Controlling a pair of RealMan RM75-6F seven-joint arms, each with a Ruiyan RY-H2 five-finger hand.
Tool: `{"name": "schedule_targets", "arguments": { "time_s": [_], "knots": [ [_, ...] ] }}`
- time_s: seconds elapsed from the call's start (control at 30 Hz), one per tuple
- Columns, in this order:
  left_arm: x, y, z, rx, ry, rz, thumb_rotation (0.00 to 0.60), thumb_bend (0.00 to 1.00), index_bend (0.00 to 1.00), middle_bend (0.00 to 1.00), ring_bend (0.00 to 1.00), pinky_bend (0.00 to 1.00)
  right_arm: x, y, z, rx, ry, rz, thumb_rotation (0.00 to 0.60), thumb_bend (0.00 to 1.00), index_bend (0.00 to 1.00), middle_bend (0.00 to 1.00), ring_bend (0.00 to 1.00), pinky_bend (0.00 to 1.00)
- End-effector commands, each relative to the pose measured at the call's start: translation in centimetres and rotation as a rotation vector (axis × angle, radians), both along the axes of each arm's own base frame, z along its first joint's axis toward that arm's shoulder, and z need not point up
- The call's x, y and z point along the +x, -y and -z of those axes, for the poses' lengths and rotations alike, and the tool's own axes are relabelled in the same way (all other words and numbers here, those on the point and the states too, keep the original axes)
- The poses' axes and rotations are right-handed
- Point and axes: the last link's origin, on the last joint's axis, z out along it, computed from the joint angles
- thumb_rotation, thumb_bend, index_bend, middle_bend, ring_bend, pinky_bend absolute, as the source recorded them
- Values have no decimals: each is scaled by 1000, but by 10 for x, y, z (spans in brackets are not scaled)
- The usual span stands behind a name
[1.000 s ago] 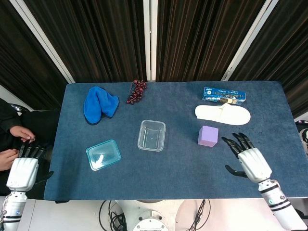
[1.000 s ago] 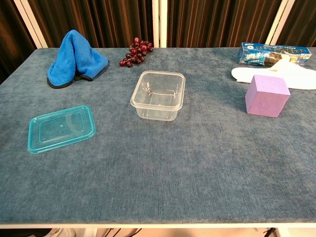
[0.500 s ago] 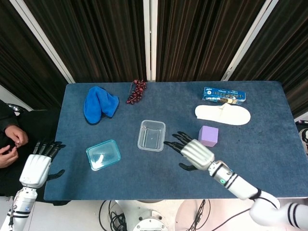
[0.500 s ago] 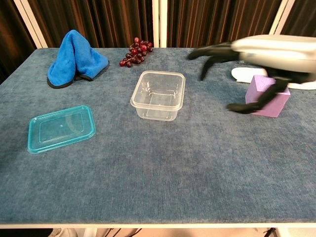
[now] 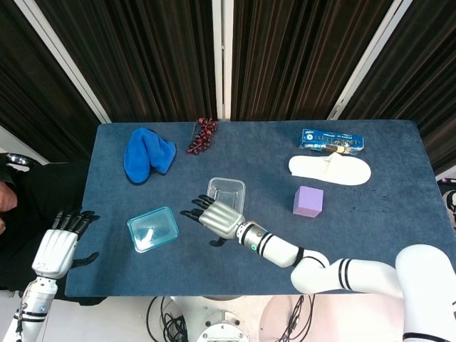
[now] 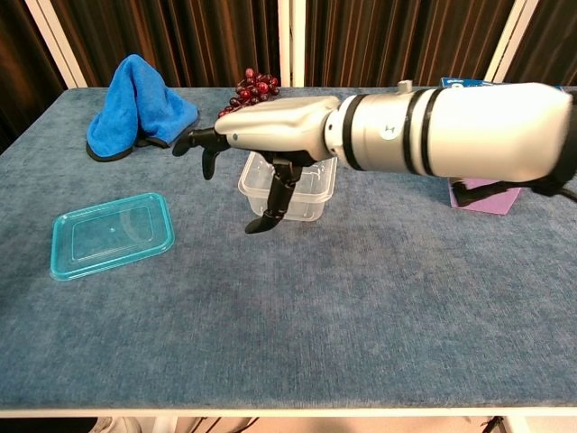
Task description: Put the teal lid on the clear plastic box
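The teal lid (image 5: 152, 229) (image 6: 112, 234) lies flat on the blue table, front left. The clear plastic box (image 5: 226, 193) (image 6: 311, 183) stands open-topped at the middle, partly covered by my right hand. My right hand (image 5: 215, 217) (image 6: 263, 135) hovers above the table between box and lid, fingers spread, holding nothing. My left hand (image 5: 57, 247) hangs off the table's left front edge, fingers apart and empty; the chest view does not show it.
A blue cloth (image 5: 148, 154) (image 6: 137, 108) and dark grapes (image 5: 203, 135) (image 6: 253, 93) lie at the back left. A purple cube (image 5: 308, 201), a white slipper (image 5: 330, 169) and a blue packet (image 5: 331, 140) sit at the right. A person's dark sleeve is at the left edge.
My right hand has swept left across the table, from the right front past the purple cube to above the box's left side. The left hand has edged slightly toward the table.
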Motion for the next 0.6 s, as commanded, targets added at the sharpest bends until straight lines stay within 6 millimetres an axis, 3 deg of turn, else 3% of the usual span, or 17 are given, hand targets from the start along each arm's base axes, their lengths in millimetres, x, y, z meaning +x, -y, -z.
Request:
{"name": "schedule_targets", "arguments": {
  "time_s": [0.03, 0.27, 0.6],
  "knots": [
    [-2, 1, 0, 1, 8, -5, 600, 0, 244, 200, 80, 63, 13, 4, 18, 12, -32, 7, 600, 132, 0, 222, 0, 0],
    [-5, 3, -2, 10, 37, -7, 600, 0, 244, 200, 80, 63, -1, 5, 14, -42, -106, -6, 600, 132, 0, 283, 0, 0],
    [0, 1, 3, 0, 44, 20, 600, 0, 244, 200, 80, 63, -68, -16, -43, -127, -272, -32, 600, 129, 0, 349, 0, 0]
  ]
}}
